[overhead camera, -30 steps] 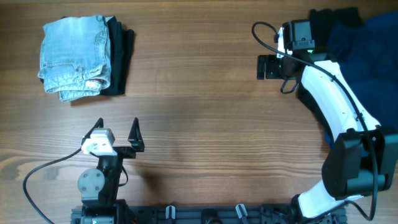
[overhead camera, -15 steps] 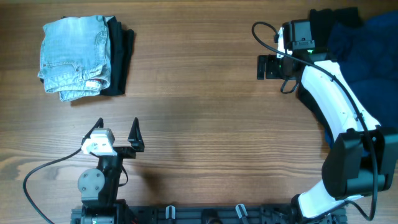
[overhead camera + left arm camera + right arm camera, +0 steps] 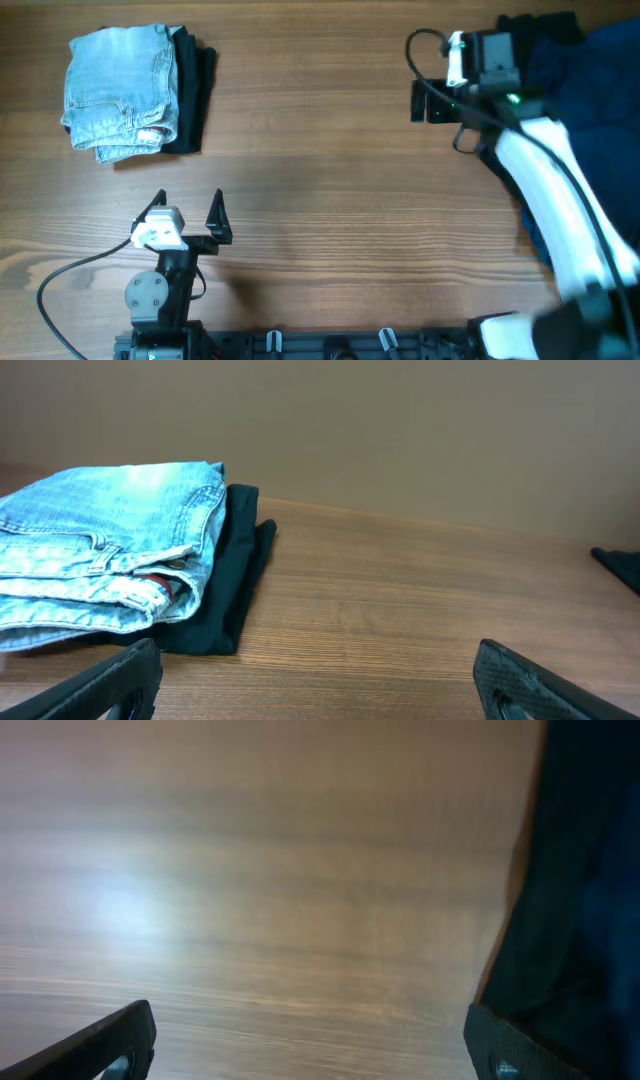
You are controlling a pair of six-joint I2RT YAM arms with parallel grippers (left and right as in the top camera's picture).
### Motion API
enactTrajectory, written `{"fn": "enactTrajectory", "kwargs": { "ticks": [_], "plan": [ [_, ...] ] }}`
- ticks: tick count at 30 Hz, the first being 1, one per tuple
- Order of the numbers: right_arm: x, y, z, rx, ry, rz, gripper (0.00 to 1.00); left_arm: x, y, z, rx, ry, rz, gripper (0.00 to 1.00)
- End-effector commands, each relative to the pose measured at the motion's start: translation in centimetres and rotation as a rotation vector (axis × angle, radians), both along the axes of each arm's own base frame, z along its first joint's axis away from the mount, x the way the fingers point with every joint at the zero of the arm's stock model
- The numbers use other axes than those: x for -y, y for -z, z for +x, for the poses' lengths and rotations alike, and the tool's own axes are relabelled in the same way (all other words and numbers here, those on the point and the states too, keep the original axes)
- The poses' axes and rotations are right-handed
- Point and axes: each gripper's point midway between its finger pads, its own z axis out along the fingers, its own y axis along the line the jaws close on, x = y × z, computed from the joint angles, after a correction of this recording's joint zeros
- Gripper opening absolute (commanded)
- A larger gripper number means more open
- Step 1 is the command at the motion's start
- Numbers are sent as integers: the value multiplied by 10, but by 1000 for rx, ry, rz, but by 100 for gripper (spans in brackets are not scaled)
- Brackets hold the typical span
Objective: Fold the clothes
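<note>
The light-blue denim shorts (image 3: 120,90) lie folded at the far left of the table, stacked on a folded black garment (image 3: 192,90). Both also show in the left wrist view, the shorts (image 3: 100,550) on the black garment (image 3: 225,590). My left gripper (image 3: 190,215) is open and empty near the front edge, pointing toward the stack from well short of it; its fingertips (image 3: 320,685) frame bare wood. My right gripper (image 3: 428,103) is open and empty over the table at the far right, its fingertips (image 3: 310,1045) over bare wood beside dark cloth.
A pile of dark-blue and black clothes (image 3: 580,70) lies at the far right, partly under the right arm; its edge shows in the right wrist view (image 3: 580,870). A cable runs from the left arm base (image 3: 60,280).
The right arm has swung, its body now blurred and shifted toward the right edge, and its wrist has moved slightly up the image. The left arm and the folded stack have not moved.
</note>
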Motion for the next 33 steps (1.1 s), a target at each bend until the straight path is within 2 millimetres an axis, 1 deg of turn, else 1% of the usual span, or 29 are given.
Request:
{"fn": "enactTrajectory", "kwargs": {
  "ticks": [1,3,5,6,7,9,11,12,14,16,18,19,20,21,25,30,33],
  "plan": [
    [7,-81,-28,215,10,28,100,-2,1,0,2,-8,-9,99],
    [14,-101,-48,281,11,16,100,-2,1,0,2,-8,-9,100],
    [26,-115,-71,350,9,-47,100,-2,1,0,2,-8,-9,100],
    [28,-121,-85,392,-6,-60,100,-2,1,0,2,-8,-9,100],
    [29,-126,-94,429,-15,-61,100,-2,1,0,2,-8,-9,100],
    [31,-132,-111,509,-22,-53,100,-2,1,0,2,-8,-9,100],
    [30,-137,-129,638,-41,-25,100,-2,1,0,2,-8,-9,100],
    [31,-138,-135,721,-41,-7,100,-2,1,0,2,-8,-9,100],
    [34,-139,-140,849,-29,10,100,-2,1,0,2,-8,-9,100],
    [29,-132,-147,958,-68,41,100,-2,1,0,2,-8,-9,100],
    [22,-115,-154,1004,-111,64,100,-2,1,0,2,-8,-9,100],
    [22,-106,-155,1014,-112,69,100,-2,1,0,2,-8,-9,100],
    [22,-94,-157,1022,-111,70,100,-2,1,0,2,-8,-9,100],
    [22,-86,-158,1032,-110,70,100,-2,1,0,2,-8,-9,100],
    [27,-63,-166,1119,-93,70,100,-2,1,0,2,-8,-9,100],
    [26,-38,-173,1156,-102,74,100,-2,1,0,2,-8,-9,100],
    [26,-27,-171,1136,-101,73,100,-2,1,0,2,-8,-9,100]
  ]
}}
